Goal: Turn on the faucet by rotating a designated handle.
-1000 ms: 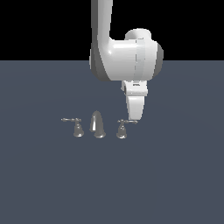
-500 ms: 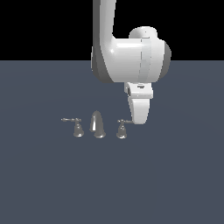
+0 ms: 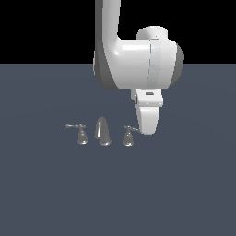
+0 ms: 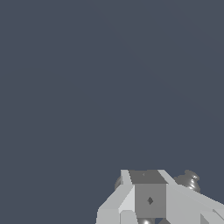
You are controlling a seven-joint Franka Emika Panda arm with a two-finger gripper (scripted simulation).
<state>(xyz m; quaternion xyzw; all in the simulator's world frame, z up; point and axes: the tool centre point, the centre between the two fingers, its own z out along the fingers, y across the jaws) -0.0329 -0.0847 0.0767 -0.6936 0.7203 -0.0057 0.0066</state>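
My gripper (image 3: 148,130) hangs at the handle's (image 3: 128,136) lever tip, right of the spout (image 3: 102,131); I can't tell if its fingers are spread.

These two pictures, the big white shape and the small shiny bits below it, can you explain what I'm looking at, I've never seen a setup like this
This is a computer simulation, not a real room. The big white shape is a robot arm, hanging down from the top of the exterior view, which a camera off the arm takes. Its tapered lower end is the gripper, the part that grasps; how its jaws stand cannot be told here.

On the dark grey floor sits a small chrome faucet: a curved middle spout with a lever handle on each side. The gripper's tip is right next to the handle on the exterior view's right, the one meant to be turned. Whether they touch is unclear, and nothing looks held.

The other picture comes from a camera on the arm's wrist. It shows mostly floor, with the gripper's grey body and a shiny chrome piece peeking out behind it.
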